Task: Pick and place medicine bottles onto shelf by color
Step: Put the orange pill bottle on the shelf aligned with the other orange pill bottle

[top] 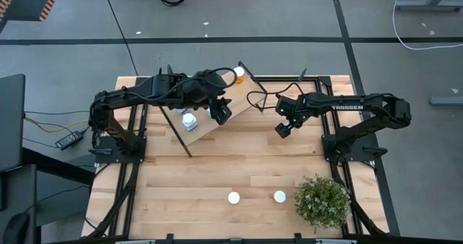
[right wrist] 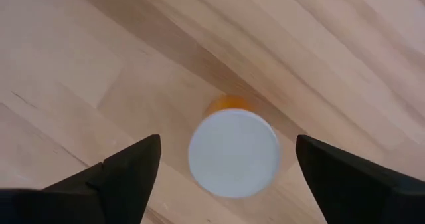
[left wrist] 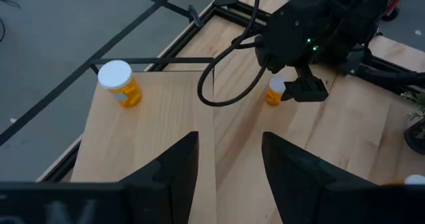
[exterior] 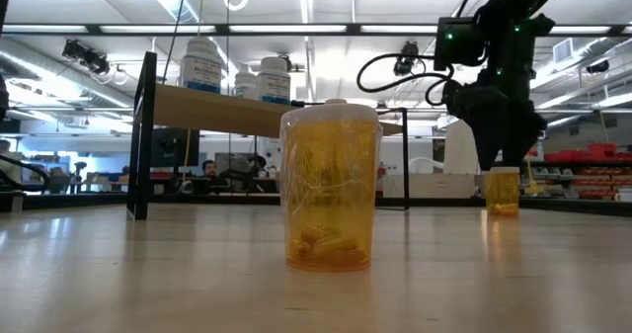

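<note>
My left end effector hangs over the shelf, fingers parted on nothing. White bottles stand on the shelf's near end, an orange bottle at its far end. My right end effector hovers wide open above another orange bottle on the desk.

Bottles on shelf
</note>
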